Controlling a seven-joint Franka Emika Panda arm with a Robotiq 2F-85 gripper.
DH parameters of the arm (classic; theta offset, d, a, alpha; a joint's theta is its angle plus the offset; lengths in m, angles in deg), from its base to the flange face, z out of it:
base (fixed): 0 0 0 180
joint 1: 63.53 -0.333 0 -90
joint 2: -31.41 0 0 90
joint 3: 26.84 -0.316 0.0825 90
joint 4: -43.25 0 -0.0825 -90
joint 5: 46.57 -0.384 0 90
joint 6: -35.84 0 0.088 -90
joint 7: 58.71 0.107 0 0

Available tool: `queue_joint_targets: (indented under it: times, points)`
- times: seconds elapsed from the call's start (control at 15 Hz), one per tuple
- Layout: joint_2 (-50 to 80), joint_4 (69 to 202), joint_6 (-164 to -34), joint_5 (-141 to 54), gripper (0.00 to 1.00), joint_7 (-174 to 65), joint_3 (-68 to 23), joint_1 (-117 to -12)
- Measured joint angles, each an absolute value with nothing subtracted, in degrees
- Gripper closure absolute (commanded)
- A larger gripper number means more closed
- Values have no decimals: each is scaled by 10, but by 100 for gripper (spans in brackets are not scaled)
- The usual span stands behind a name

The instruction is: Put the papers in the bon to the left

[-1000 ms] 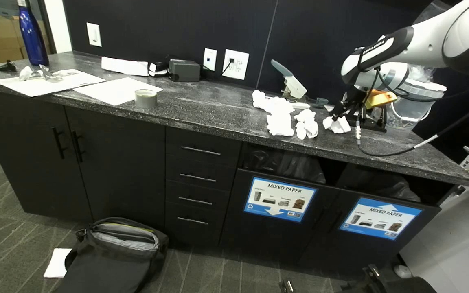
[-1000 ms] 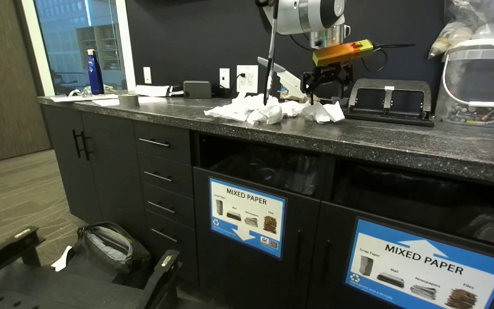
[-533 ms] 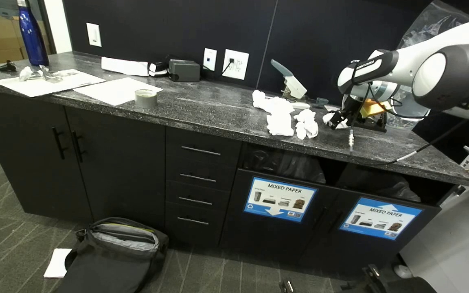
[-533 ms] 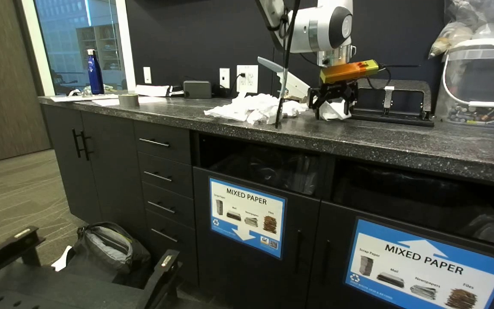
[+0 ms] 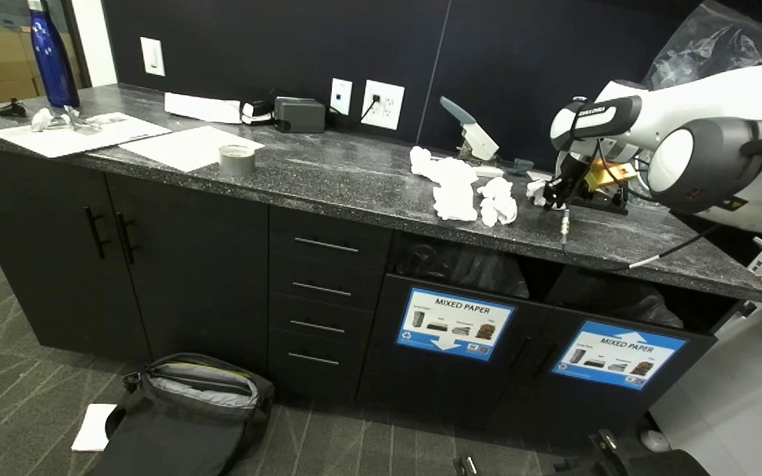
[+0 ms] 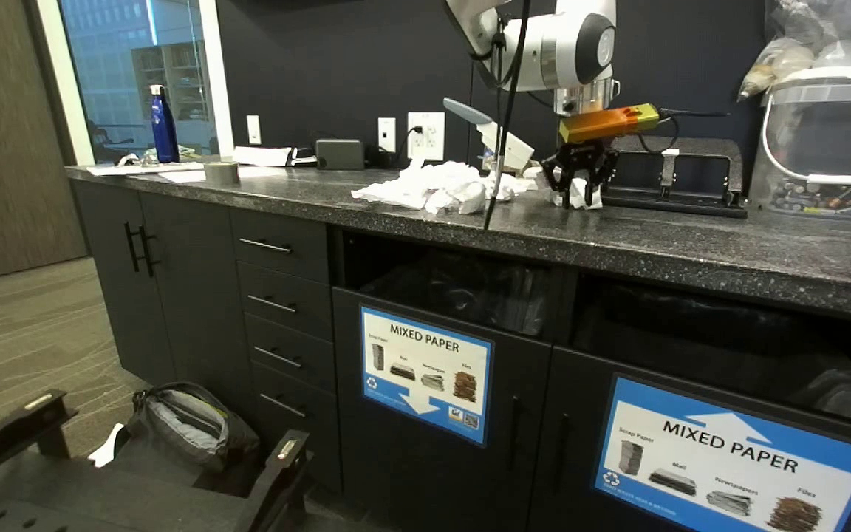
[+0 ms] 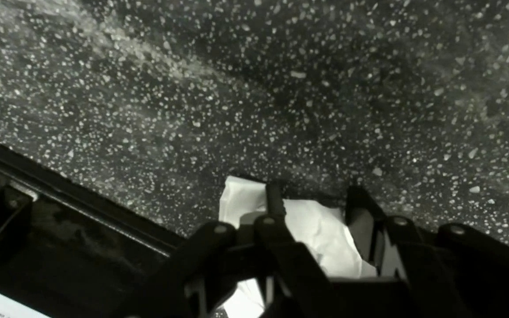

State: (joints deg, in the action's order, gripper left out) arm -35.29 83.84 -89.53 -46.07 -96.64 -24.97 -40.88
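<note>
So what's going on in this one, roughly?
A robot arm has its gripper down at the counter, with part of a crumpled white paper wad between its fingers; whether it is firmly gripped, I can't tell. Other crumpled wads lie bunched nearby on the countertop. These papers are meant for the left-hand bin below, and the ones in view have yet to go in.

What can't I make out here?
Whether the paper wad is gripped: wrist view, gripper covers part of it.
Left bin, inside: both exterior views, lower part hidden behind its front.
White label, wording: wrist view, cut off at lower-left corner.
Arm, remainder: right edge cuts it in an exterior view.
</note>
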Motion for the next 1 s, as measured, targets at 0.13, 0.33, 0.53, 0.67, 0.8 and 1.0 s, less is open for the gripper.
queue_joint_targets:
  times: [0.13, 0.33, 0.53, 0.67, 0.8, 1.0]
  points:
    - [-362, 823, -893, -461, 31, -966, -250, -409]
    - [-376, 801, -893, -460, 8, -966, -250, -409]
    - [-384, 792, -893, -460, 0, -966, -250, -409]
    - [-388, 786, -895, -460, 0, -966, -250, -410]
    - [-392, 780, -902, -460, 0, -967, -250, -411]
    - [-395, 778, -935, -460, 0, -972, -255, -412]
